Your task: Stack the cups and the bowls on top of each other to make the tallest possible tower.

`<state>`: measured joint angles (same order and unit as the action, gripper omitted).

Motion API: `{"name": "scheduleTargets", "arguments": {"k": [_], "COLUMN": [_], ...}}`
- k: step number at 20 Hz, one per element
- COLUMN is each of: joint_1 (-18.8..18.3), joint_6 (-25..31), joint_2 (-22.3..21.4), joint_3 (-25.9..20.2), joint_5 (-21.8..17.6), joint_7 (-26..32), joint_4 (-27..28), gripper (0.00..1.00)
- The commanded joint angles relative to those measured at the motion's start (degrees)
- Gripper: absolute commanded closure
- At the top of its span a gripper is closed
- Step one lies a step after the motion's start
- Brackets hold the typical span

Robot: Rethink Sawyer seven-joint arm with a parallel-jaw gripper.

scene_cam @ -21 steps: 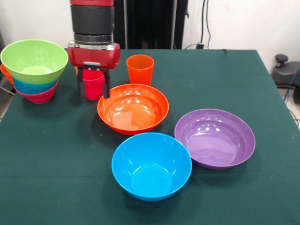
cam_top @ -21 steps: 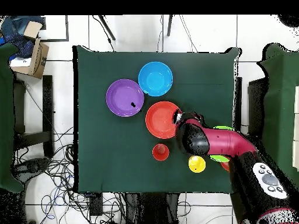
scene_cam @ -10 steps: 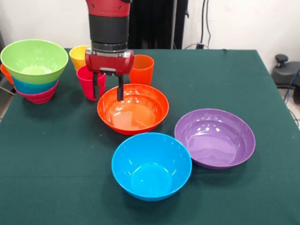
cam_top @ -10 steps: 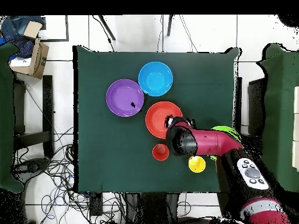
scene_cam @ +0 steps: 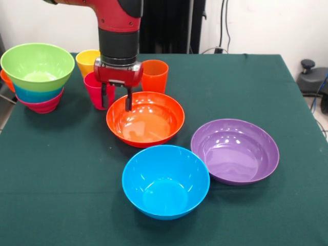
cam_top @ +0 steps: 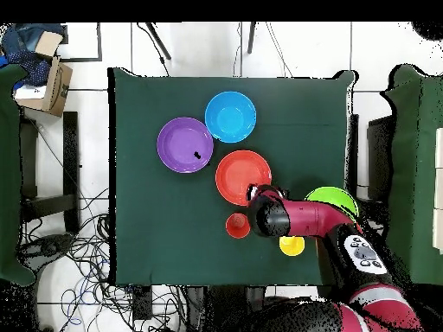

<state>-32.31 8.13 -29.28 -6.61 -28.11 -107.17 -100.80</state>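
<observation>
My gripper [scene_cam: 116,106] hangs open with nothing between its fingers, over the far-left rim of the large orange bowl [scene_cam: 146,122]. One finger is in front of the red-pink cup [scene_cam: 94,88]. The yellow cup [scene_cam: 86,61] stands behind that cup, and the orange cup [scene_cam: 155,76] is to the right of the gripper in the front view. At the left edge stands the tower: a lime green bowl [scene_cam: 37,64] nested on a translucent blue bowl [scene_cam: 36,95] and a magenta bowl [scene_cam: 45,106]. The blue bowl [scene_cam: 165,182] and purple bowl [scene_cam: 236,151] sit in front. In the overhead view my arm [cam_top: 298,216] hides the red-pink cup.
A translucent orange bowl [scene_cam: 4,78] peeks out behind the tower at the left edge. The green table cloth [scene_cam: 61,169] covers the table. Beside the table in the overhead view are cables on the floor [cam_top: 78,251] and a cardboard box [cam_top: 48,82].
A second ago the gripper was higher, in front of the red-pink cup. It has moved right in the front view and down at the orange bowl's rim, uncovering the yellow cup. The cups and bowls have not moved.
</observation>
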Motion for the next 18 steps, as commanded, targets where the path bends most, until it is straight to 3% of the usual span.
{"name": "scheduleTargets", "arguments": {"k": [1, 18], "joint_1": [1.6, 3.3], "joint_6": [-2.3, -4.9], "joint_2": [3.9, 7.3], "joint_3": [0.7, 3.3], "joint_5": [-1.7, -1.5], "joint_7": [-4.4, -4.3], "joint_4": [3.9, 6.3], "gripper": [0.0, 0.0]}}
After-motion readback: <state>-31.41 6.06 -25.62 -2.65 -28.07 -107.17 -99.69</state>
